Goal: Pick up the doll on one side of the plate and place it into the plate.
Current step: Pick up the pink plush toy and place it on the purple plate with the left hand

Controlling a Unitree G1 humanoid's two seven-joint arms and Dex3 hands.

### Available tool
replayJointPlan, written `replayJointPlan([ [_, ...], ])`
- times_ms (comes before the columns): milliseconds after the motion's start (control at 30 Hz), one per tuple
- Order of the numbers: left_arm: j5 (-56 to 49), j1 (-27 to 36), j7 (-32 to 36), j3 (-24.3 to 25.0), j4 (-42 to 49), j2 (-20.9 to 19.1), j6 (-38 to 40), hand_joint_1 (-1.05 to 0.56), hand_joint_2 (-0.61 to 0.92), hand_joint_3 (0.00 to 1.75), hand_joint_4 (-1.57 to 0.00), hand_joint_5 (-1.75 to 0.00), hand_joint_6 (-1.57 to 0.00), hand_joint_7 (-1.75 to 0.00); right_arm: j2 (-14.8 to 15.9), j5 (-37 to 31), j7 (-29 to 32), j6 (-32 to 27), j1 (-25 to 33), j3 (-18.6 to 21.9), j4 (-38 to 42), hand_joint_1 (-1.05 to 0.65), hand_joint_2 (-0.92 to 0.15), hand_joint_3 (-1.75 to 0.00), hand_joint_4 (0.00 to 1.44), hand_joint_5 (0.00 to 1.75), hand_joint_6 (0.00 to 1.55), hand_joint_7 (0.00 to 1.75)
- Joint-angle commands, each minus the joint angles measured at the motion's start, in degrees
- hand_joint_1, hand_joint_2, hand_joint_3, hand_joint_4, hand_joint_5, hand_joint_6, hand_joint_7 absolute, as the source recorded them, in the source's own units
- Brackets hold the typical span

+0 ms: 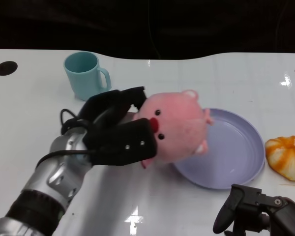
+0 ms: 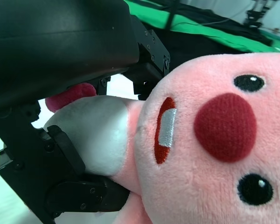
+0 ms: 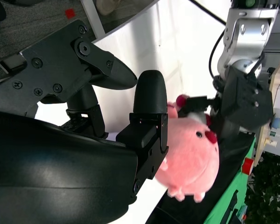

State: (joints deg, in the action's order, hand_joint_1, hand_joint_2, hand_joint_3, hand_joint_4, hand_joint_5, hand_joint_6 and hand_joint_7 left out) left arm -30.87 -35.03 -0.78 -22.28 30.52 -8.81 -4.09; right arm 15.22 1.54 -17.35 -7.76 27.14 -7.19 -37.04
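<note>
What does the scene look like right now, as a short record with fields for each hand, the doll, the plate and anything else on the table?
left hand: grips the pink doll
right hand: raised at the near edge, holds nothing
doll: over the plate's left rim; resting or lifted, cannot tell
plate: lilac, nothing lying in its bare part
other: teal mug behind; orange pumpkin-like toy right of plate
</note>
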Motion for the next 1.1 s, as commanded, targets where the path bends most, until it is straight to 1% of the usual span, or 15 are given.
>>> replayJointPlan([
  [33, -0.8, -3.0, 0.0, -0.8, 0.4, 1.7, 0.9, -0.22, 0.43, 1.21, -0.95, -1.75, -0.75, -1.75, 0.0, -0.5, 0.4, 0.9, 0.4, -0.3, -0.8, -0.22, -0.54, -1.07, 0.66, 1.7, 0.61, 1.38],
  [167, -1.6, -5.3, 0.0, -2.4, 3.1, 4.9, 2.2, -0.22, 0.4, 1.27, -0.97, -1.75, -0.77, -1.75, 0.0, -0.4, 0.4, 1.1, 0.6, -0.6, -0.9, -0.22, -0.55, -1.06, 0.66, 1.7, 0.61, 1.37],
  [467, -3.2, -11.0, 1.1, -4.8, 11.0, 11.8, 5.4, -0.21, 0.4, 1.19, -0.96, -1.75, -0.73, -1.75, -0.1, -0.9, 0.9, 1.3, 0.9, -1.4, -1.3, -0.24, -0.55, -1.04, 0.67, 1.69, 0.62, 1.35],
  [600, -3.8, -14.1, 2.7, -5.7, 16.0, 14.3, 4.9, -0.22, 0.43, 1.15, -0.96, -1.75, -0.72, -1.75, -0.1, -0.9, 0.9, 0.9, 1.0, -1.8, -1.5, -0.24, -0.56, -1.02, 0.66, 1.69, 0.62, 1.35],
  [800, -4.0, -18.4, 4.0, -6.7, 23.6, 17.6, 5.1, -0.27, 0.54, 1.0, -0.94, -1.75, -0.66, -1.75, -0.2, -1.4, 1.2, 0.7, 1.1, -2.5, -1.8, -0.23, -0.57, -1.01, 0.66, 1.69, 0.62, 1.33],
  [833, -4.1, -19.0, 3.9, -6.8, 24.6, 18.0, 5.3, -0.26, 0.57, 0.94, -0.91, -1.75, -0.66, -1.59, -0.3, -1.4, 1.2, 0.7, 1.1, -2.6, -1.9, -0.23, -0.57, -1.01, 0.66, 1.69, 0.62, 1.33],
  [867, -4.0, -19.5, 4.0, -6.7, 25.6, 18.5, 5.8, -0.26, 0.59, 0.87, -0.89, -1.75, -0.66, -1.49, -0.3, -1.6, 1.3, 0.5, 1.2, -2.8, -2.1, -0.23, -0.57, -1.01, 0.66, 1.69, 0.62, 1.33],
  [933, -3.4, -20.4, 4.3, -6.1, 27.4, 19.6, 6.5, -0.25, 0.64, 0.77, -0.89, -1.75, -0.63, -1.57, -0.3, -1.9, 1.4, 0.4, 1.2, -3.0, -2.3, -0.23, -0.57, -1.0, 0.65, 1.68, 0.62, 1.33],
  [967, -3.0, -20.8, 4.6, -5.7, 28.2, 20.1, 6.9, -0.23, 0.64, 0.73, -0.88, -1.75, -0.61, -1.67, -0.3, -1.9, 1.4, 0.3, 1.3, -3.0, -2.4, -0.23, -0.58, -1.0, 0.65, 1.69, 0.62, 1.33],
  [1000, -2.6, -21.2, 4.7, -5.3, 29.0, 20.7, 7.5, -0.24, 0.65, 0.7, -0.87, -1.75, -0.58, -1.66, -0.3, -1.9, 1.4, 0.3, 1.3, -3.1, -2.5, -0.23, -0.58, -1.0, 0.65, 1.69, 0.62, 1.33],
  [1033, -2.0, -21.7, 4.7, -4.7, 29.7, 21.3, 8.4, -0.24, 0.67, 0.63, -0.85, -1.75, -0.57, -1.55, -0.2, -1.9, 1.4, 0.4, 1.4, -3.1, -2.5, -0.23, -0.58, -1.0, 0.65, 1.69, 0.62, 1.33],
  [1067, -1.6, -22.0, 4.7, -4.4, 30.2, 21.7, 9.1, -0.26, 0.71, 0.52, -0.8, -1.75, -0.6, -1.2, -0.2, -1.8, 1.4, 0.5, 1.5, -3.0, -2.5, -0.23, -0.58, -1.0, 0.65, 1.69, 0.62, 1.33],
  [1100, -1.3, -22.3, 4.5, -4.2, 30.5, 22.0, 9.5, -0.27, 0.78, 0.36, -0.73, -1.72, -0.67, -0.78, -0.2, -1.7, 1.4, 0.5, 1.5, -3.0, -2.6, -0.22, -0.58, -1.0, 0.65, 1.69, 0.62, 1.33],
])
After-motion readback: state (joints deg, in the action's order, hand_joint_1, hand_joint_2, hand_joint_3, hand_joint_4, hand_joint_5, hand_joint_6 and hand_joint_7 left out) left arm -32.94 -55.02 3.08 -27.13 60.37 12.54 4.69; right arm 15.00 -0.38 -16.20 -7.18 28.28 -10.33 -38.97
